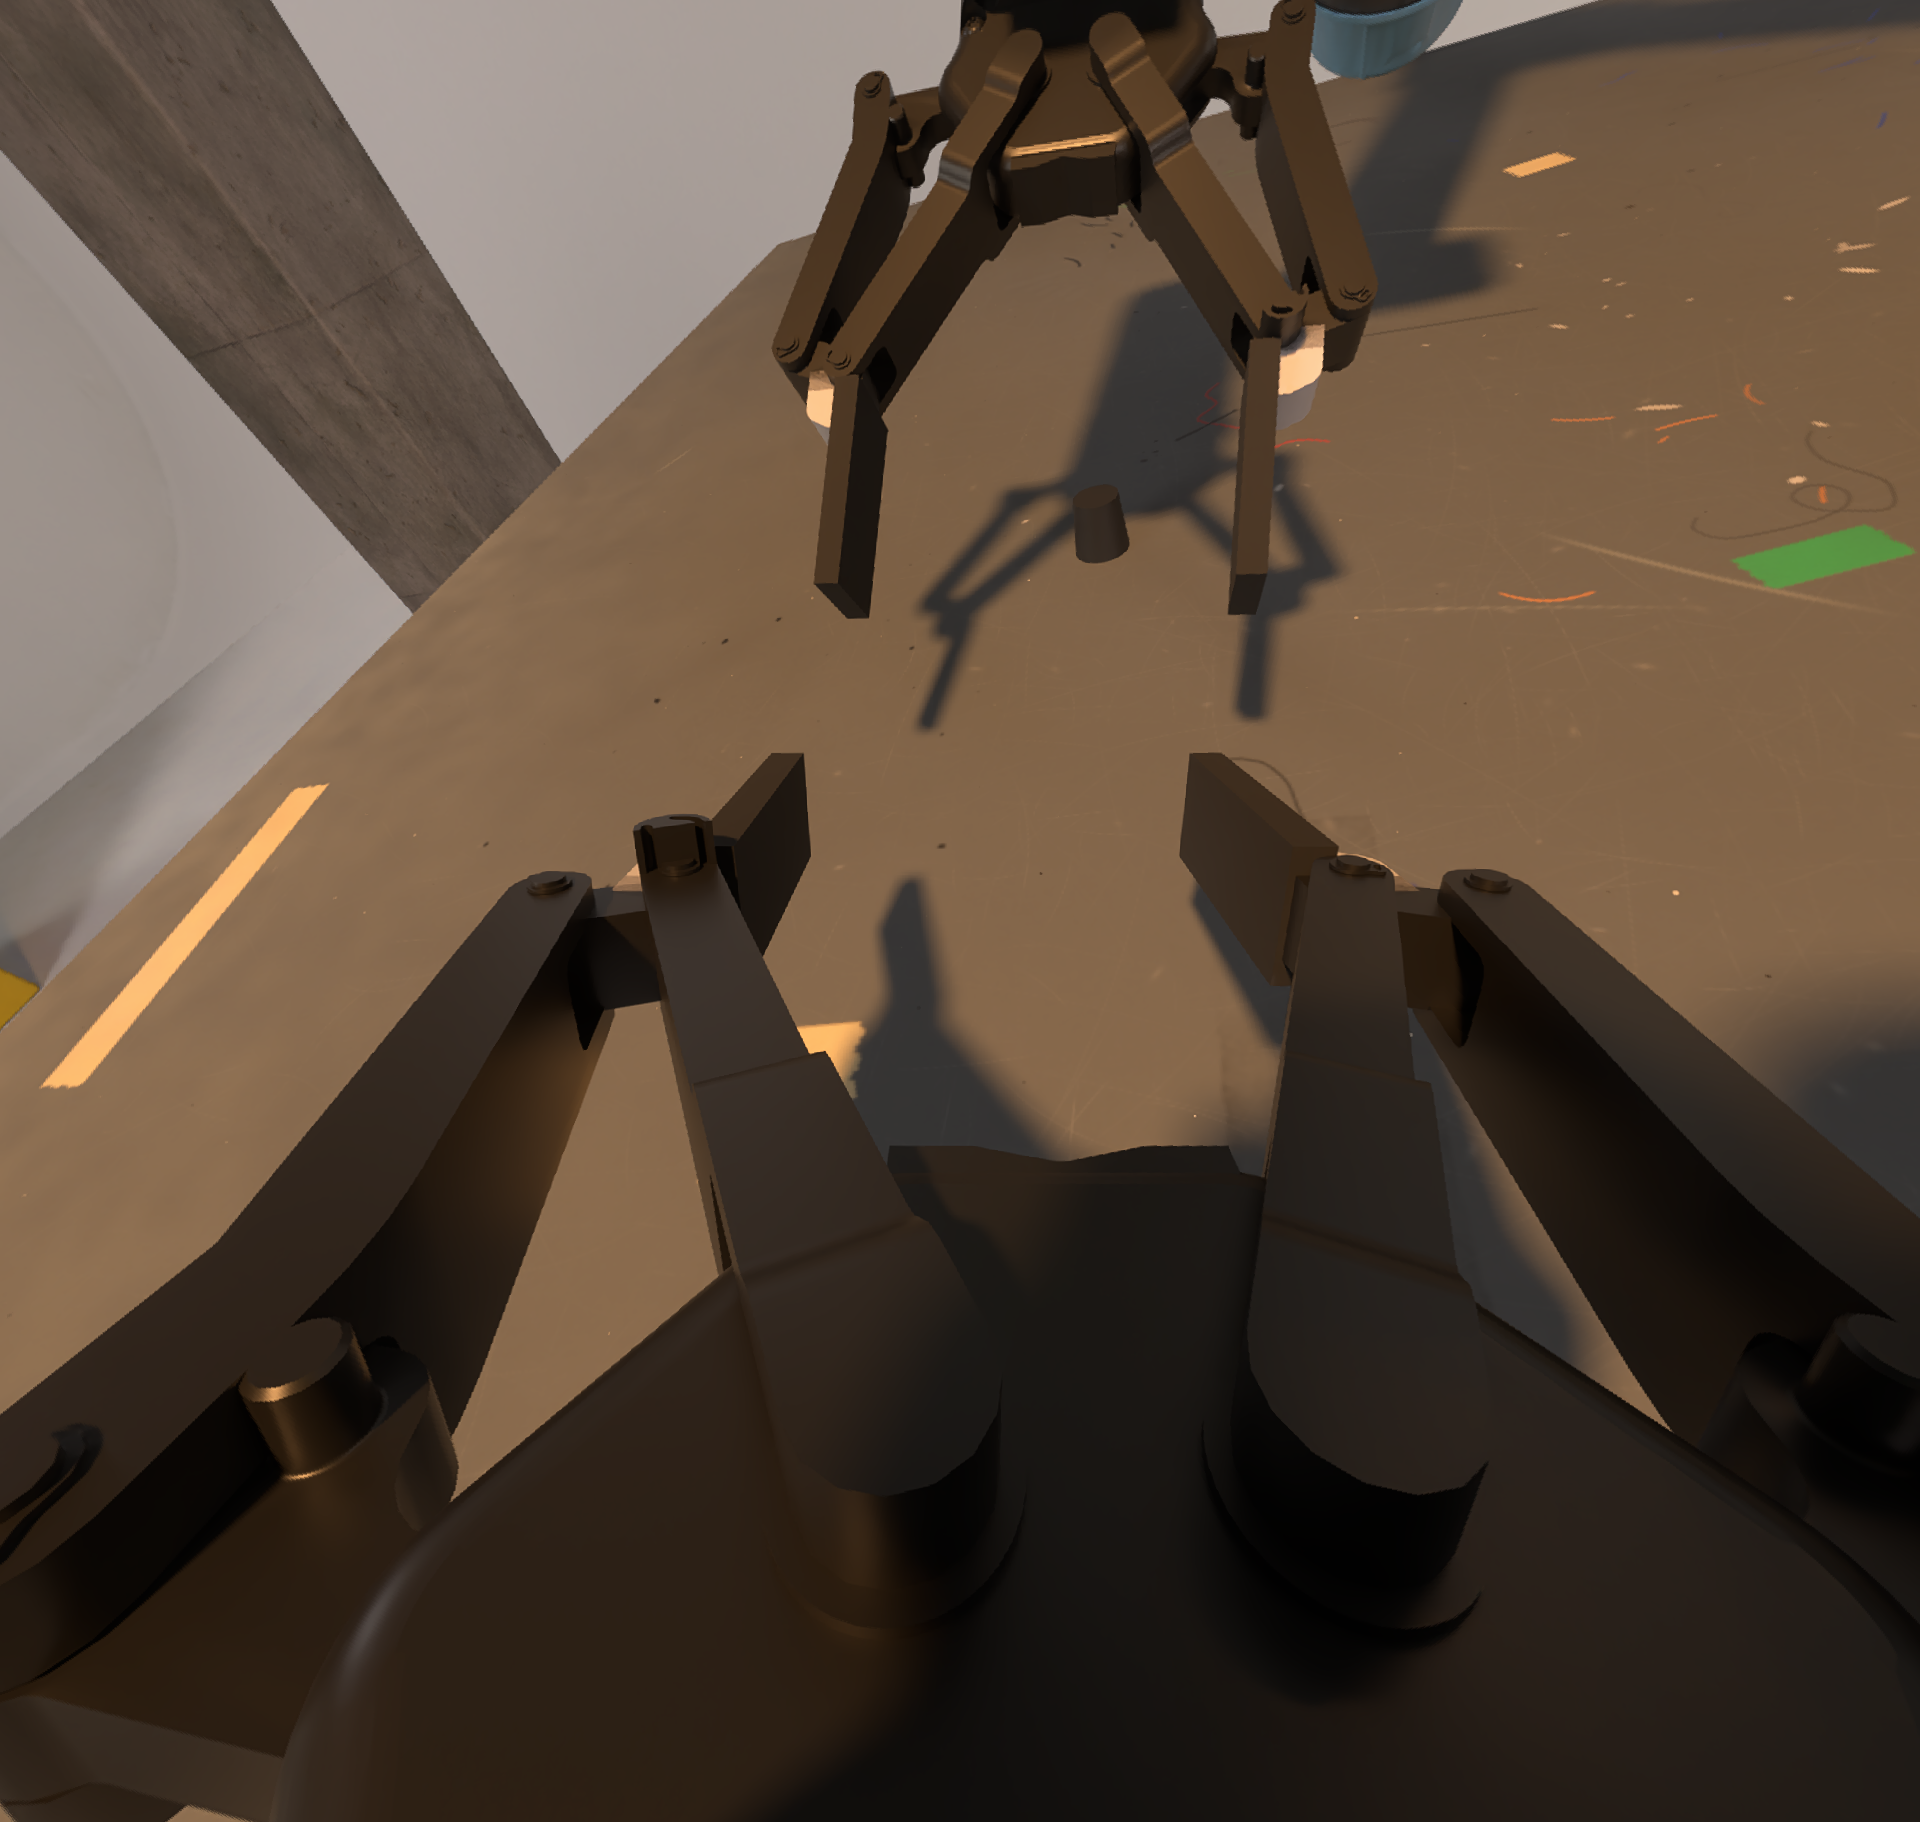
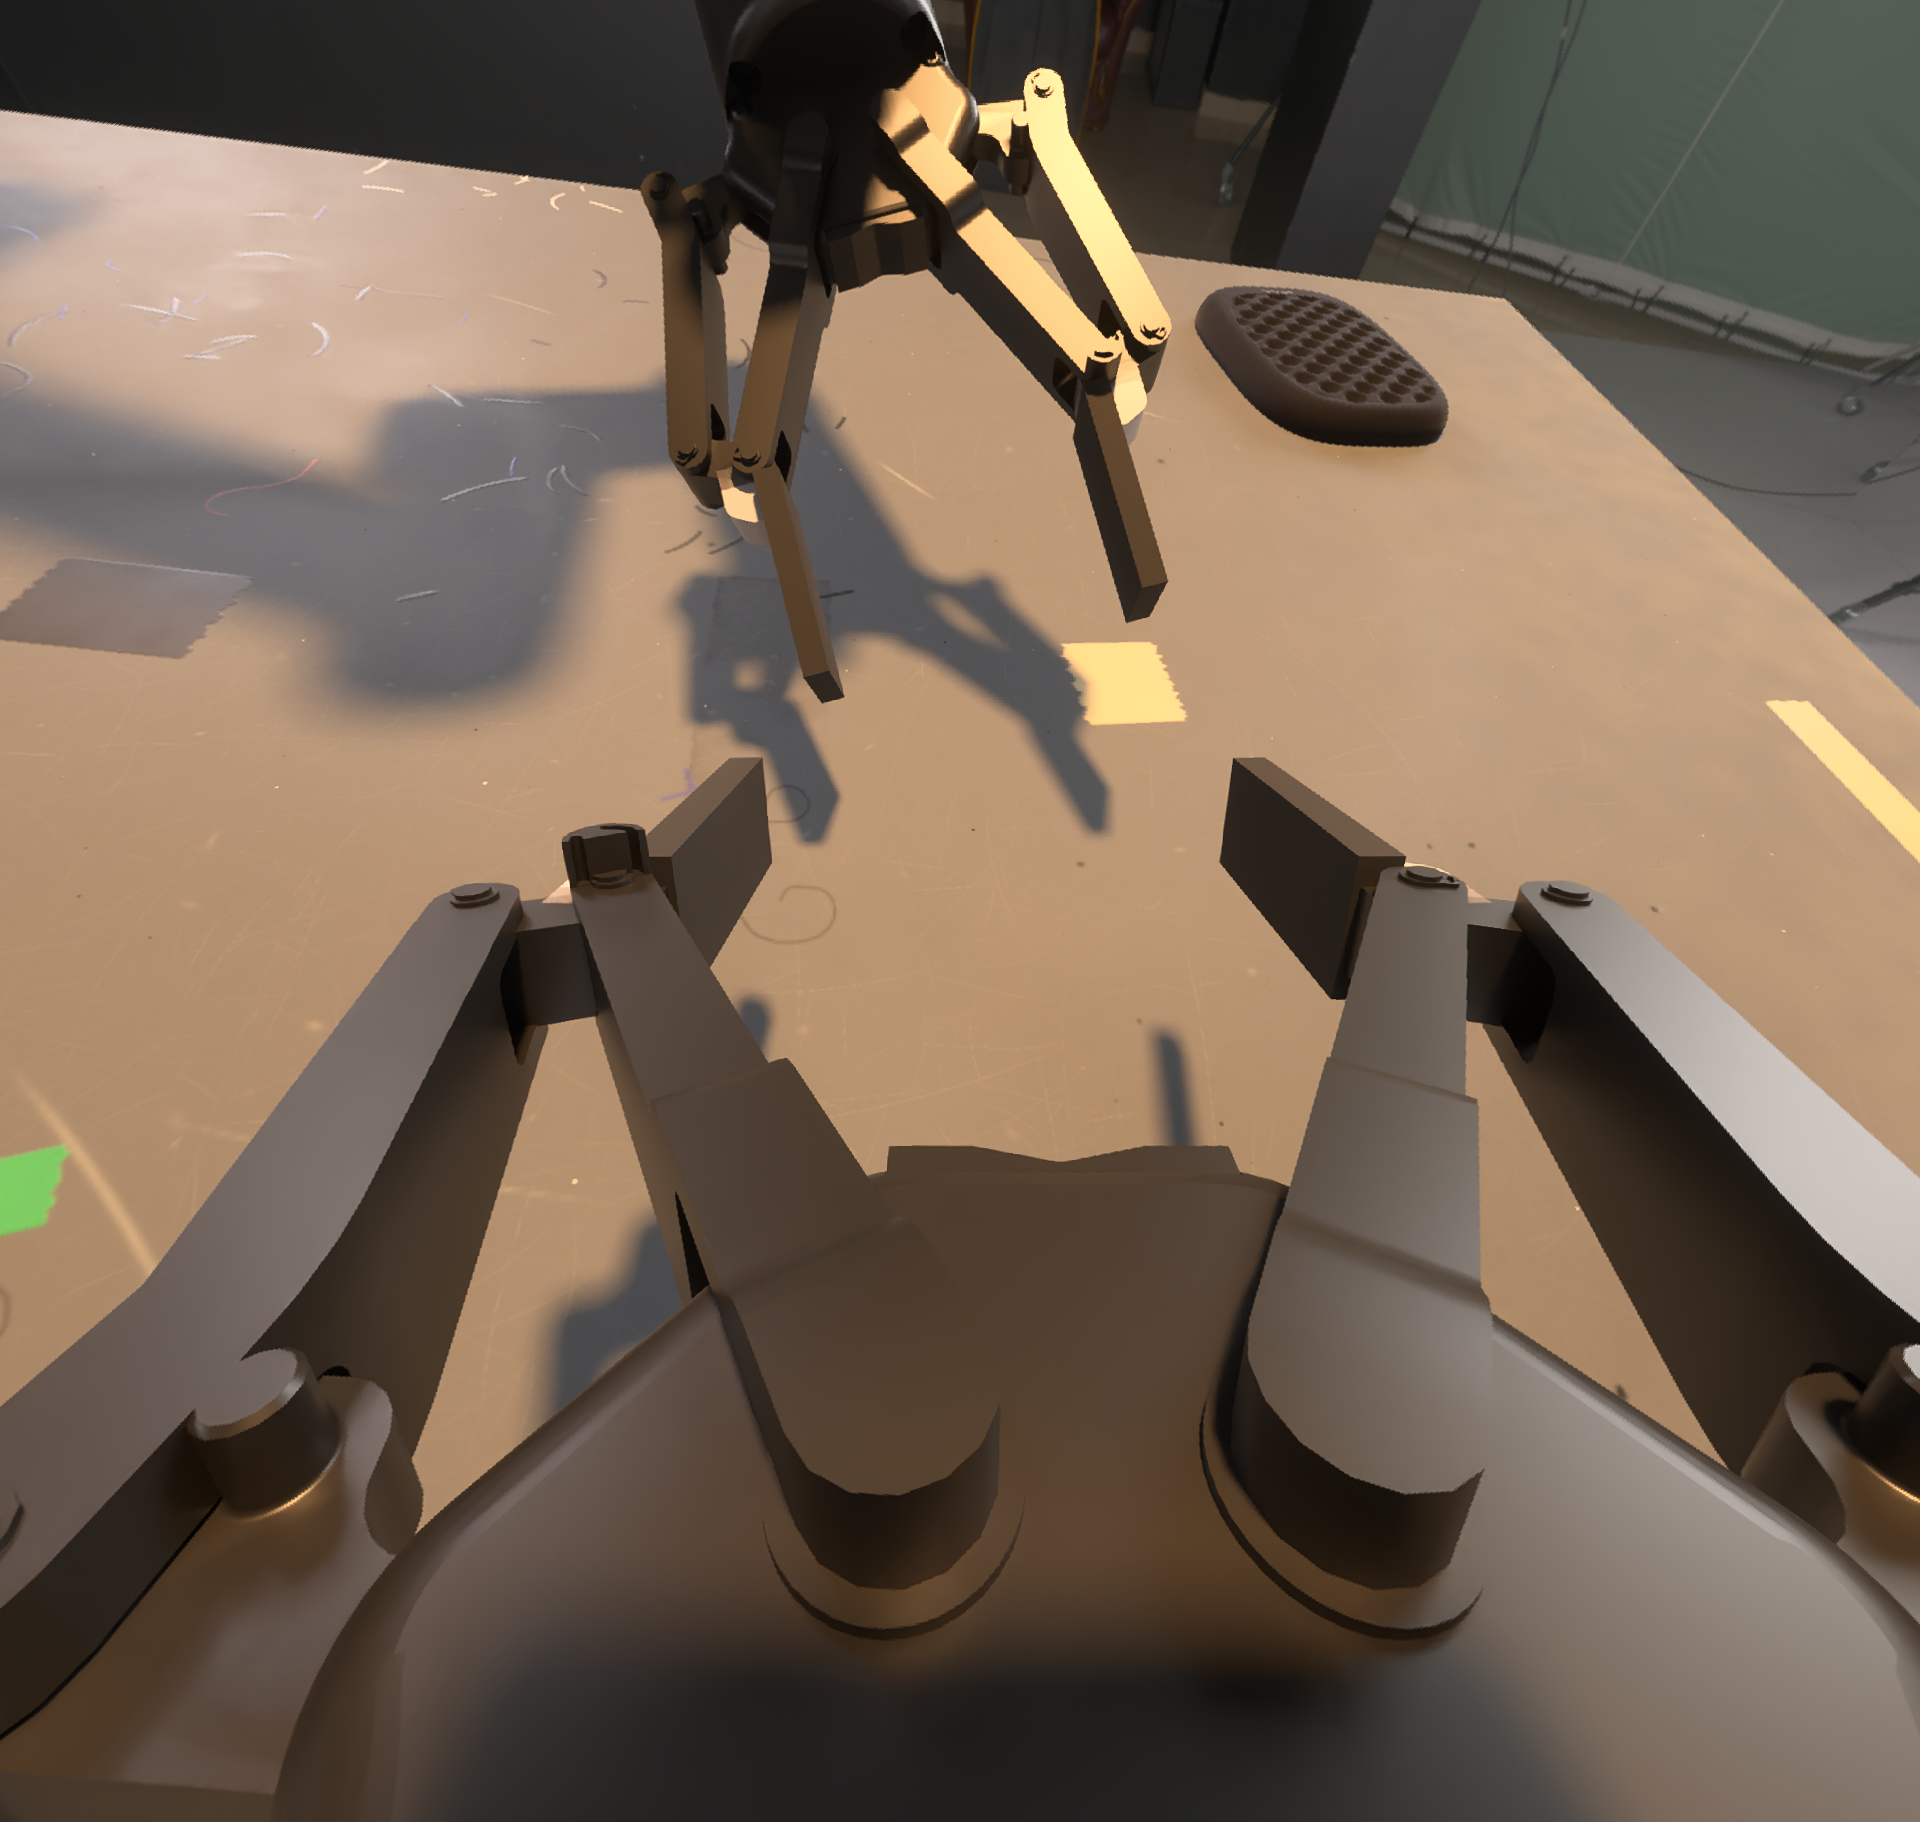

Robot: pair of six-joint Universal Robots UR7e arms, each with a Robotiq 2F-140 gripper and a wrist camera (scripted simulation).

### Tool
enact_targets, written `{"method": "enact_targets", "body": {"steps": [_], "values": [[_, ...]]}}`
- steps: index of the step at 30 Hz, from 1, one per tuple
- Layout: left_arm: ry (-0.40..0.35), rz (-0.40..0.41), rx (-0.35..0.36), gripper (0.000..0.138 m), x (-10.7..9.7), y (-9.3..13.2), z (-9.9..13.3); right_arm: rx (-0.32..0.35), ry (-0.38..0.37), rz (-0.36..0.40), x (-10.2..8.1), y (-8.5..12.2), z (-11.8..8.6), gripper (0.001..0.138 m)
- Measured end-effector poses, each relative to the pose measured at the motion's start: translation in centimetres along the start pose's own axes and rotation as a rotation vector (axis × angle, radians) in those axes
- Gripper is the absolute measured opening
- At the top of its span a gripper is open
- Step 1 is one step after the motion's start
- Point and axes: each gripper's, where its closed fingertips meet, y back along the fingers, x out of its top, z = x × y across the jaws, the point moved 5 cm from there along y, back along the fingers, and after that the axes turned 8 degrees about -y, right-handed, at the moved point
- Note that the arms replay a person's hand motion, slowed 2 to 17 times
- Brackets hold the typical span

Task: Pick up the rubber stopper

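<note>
The rubber stopper [image 1: 1099, 523] is a small dark tapered plug standing upright on the brown table [image 1: 1039, 941], in shadow. In the left wrist view it shows between the spread fingers of my right gripper [image 1: 1044, 600], which hangs open and empty above the table facing my left gripper. My left gripper [image 1: 997, 785] is open and empty, some way short of the stopper. In the right wrist view my right gripper [image 2: 997, 785] is open, the left gripper [image 2: 984, 640] hangs open opposite, and the stopper is not visible.
A dark oval perforated pad [image 2: 1320, 375] lies at the table's far right corner. Flat tape marks lie on the table: green [image 1: 1823, 554], orange strip [image 1: 187, 931], yellow patch [image 2: 1122, 681]. A concrete pillar [image 1: 260, 214] stands beyond the table's left edge.
</note>
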Motion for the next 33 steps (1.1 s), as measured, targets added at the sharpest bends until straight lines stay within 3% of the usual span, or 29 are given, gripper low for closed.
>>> {"method": "enact_targets", "body": {"steps": [11, 33], "values": [[-0.045, -0.019, 0.006, 0.095, 0.53, -0.19, 0.12, -0.024, 0.015, 0.002, 0.01, -0.25, 0.37, 0.108], [-0.154, -0.086, 0.071, 0.095, 1.02, 0.12, 0.45, -0.074, 0.145, -0.007, -0.26, -0.78, 0.34, 0.11]]}}
